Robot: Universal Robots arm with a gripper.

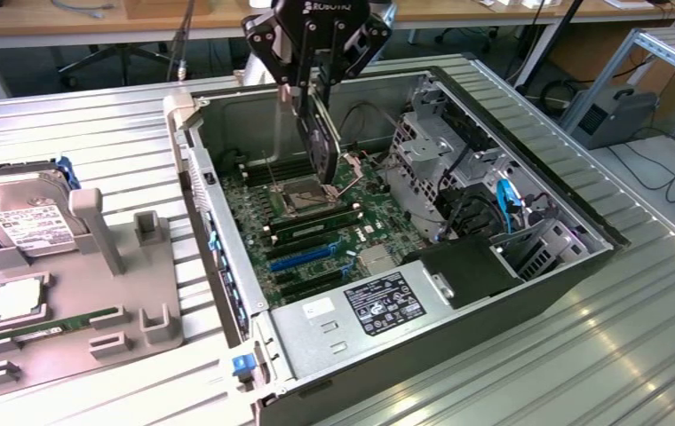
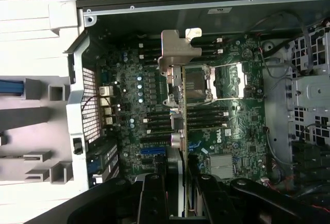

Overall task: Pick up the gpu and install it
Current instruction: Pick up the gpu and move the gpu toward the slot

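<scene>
- The black two-fingered gripper, at the upper centre of the exterior view, pinches the gpu, a thin flat dark card with a silvery metal bracket. Its fingers are pressed against the card's two faces.
- The gpu hangs on edge inside the open grey metal computer case, clear of the green motherboard. Its lower corner is above the square metal processor socket.
- In the wrist view the gpu appears edge-on as a narrow line running away from the gripper, with the bent bracket tab at its far end.
- The blue expansion slots lie lower in the exterior view, between the socket and the silver power supply with a black label, so the card does not appear to be over them yet.
- Judged from this, doing the step well means keeping the card plumb and its long edge parallel to the blue slot.
- The bracket end probably needs to meet the rear wall of the case at the exterior view's left without catching.
- A tilted card risks scraping the black memory slots or loose cables nearby.
- The grip is near one edge, so any push could pivot the card; steady, straight force seems wise.
- The grey parts tray at the exterior view's left holds a silver hard drive and a green memory stick.
</scene>
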